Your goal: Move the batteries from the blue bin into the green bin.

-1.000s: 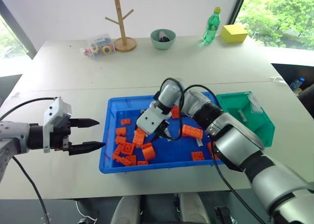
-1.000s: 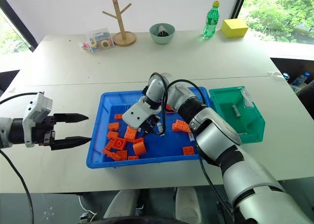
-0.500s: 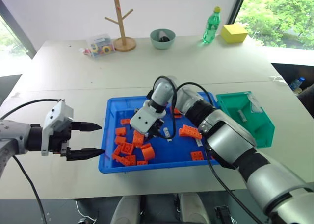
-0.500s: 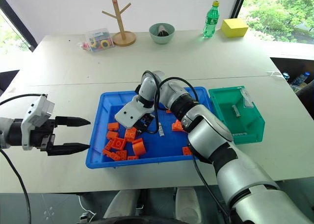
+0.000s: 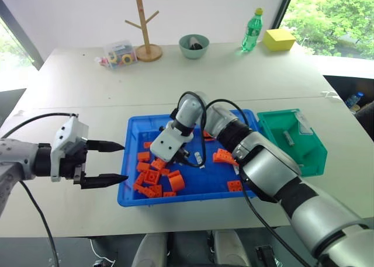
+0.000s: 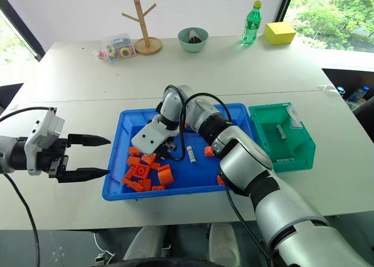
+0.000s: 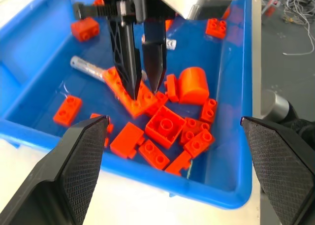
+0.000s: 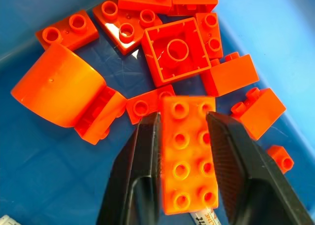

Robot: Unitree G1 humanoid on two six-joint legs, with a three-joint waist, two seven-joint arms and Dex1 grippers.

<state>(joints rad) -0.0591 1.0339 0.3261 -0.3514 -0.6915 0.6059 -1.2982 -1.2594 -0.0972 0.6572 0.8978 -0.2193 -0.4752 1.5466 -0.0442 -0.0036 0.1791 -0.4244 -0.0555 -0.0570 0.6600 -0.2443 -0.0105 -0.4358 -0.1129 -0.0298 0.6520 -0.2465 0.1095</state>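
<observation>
Orange studded brick (image 8: 186, 156) between right pincer (image 8: 183, 176) fingers, lettering unreadable

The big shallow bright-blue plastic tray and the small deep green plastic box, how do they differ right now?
The big shallow bright-blue plastic tray is wide and low; the small deep green plastic box is narrower and deeper. The tray holds many orange bricks plus a battery; the box holds two batteries and no bricks. Both sit open on the white table.

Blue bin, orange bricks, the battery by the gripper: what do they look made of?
Blue bin: glossy moulded plastic, reflective floor. Orange bricks: hard shiny plastic, studded tops with highlights. Battery: probably metal-cased, dull silver sheen.
</observation>
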